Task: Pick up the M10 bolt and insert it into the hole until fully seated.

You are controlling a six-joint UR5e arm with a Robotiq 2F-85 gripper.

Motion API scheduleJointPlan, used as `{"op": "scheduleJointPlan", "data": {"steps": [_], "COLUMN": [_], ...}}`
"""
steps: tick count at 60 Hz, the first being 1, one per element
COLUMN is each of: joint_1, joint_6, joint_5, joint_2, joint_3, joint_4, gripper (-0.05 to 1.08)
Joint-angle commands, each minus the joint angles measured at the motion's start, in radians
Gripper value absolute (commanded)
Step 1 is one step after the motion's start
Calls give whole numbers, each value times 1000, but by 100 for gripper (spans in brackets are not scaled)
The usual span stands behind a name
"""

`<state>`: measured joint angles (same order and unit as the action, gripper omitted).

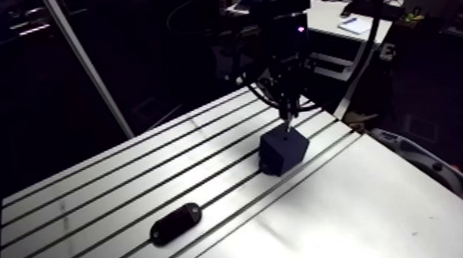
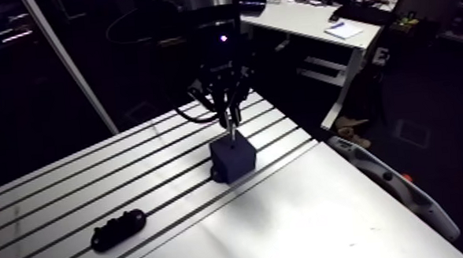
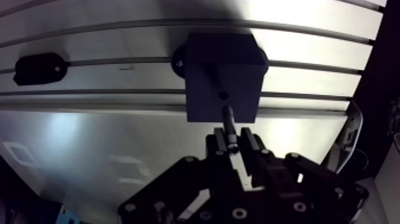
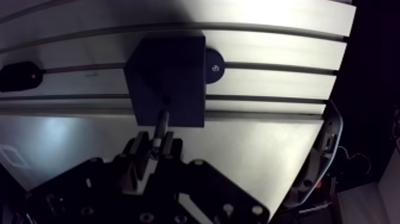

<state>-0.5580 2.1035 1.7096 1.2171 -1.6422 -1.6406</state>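
Observation:
A dark blue block (image 3: 223, 74) stands on the slotted table (image 1: 344, 208), with a small round hole (image 3: 223, 95) in its top face. My gripper (image 3: 233, 142) hangs right above the block and is shut on the M10 bolt (image 3: 228, 122). The bolt's shank points down from between the fingers, its tip just short of the hole and slightly to one side of it. In the arm view the bolt (image 1: 287, 119) shows as a thin pin over the block (image 1: 283, 150). The bolt's head is hidden between the fingers.
A flat black oval fixture (image 1: 176, 224) lies on the table well to the side of the block. A round black tab sticks out on either side of the block. The table's edge (image 1: 436, 177) runs close beyond the block.

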Motion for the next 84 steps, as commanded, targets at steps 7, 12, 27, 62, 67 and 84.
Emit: {"op": "scheduleJointPlan", "data": {"steps": [7,12,27,62,67,84], "joint_1": [-5,-5,-5,-4,-4,-4], "joint_6": [0,0,0,0,0,0], "joint_5": [0,0,0,-2,0,-1], "joint_2": [2,0,-2,-2,-2,-3], "joint_3": [-7,-8,-12,-24,-26,-32], "joint_4": [-8,-9,-12,-29,-29,-38], "gripper": [108,108,108,108,108,107]}}
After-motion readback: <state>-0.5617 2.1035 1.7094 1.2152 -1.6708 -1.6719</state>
